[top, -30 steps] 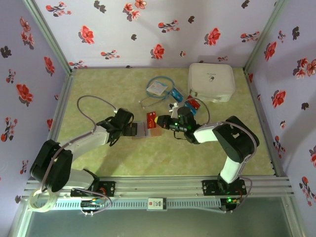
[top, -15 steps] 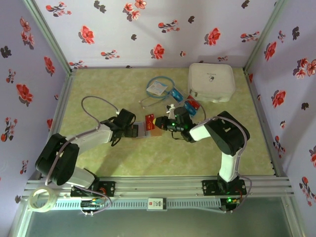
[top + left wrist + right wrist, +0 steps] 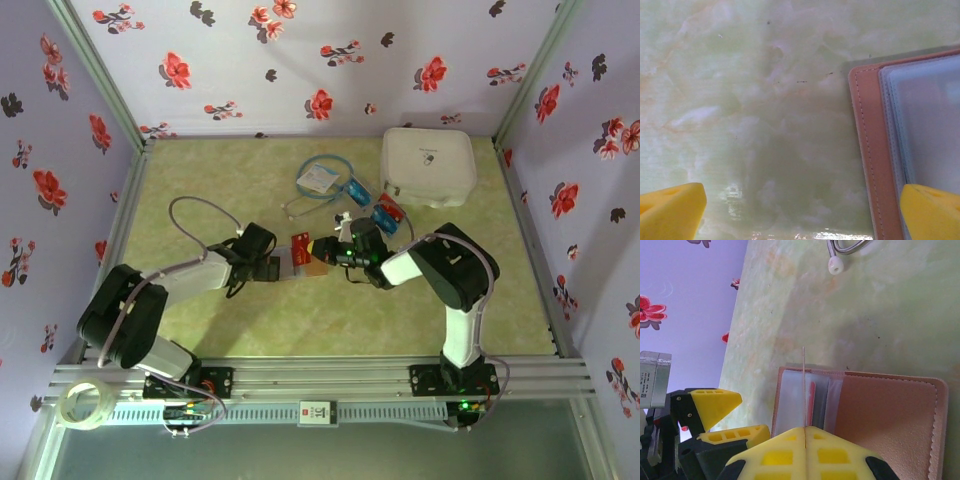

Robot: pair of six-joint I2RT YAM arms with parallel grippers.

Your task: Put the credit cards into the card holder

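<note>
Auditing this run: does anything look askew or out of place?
Nothing damaged or spilled: the card holder lies open and flat, the right tool pinches a card on edge over its sleeves, and other cards lie loose by the white case.

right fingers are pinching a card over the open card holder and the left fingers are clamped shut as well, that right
No, the left fingers are spread wide open, not shut: the left wrist view shows one tip over the bare table and the other at the edge of the card holder. The right fingers do pinch a thin card, seen edge-on, over the open holder.
</note>
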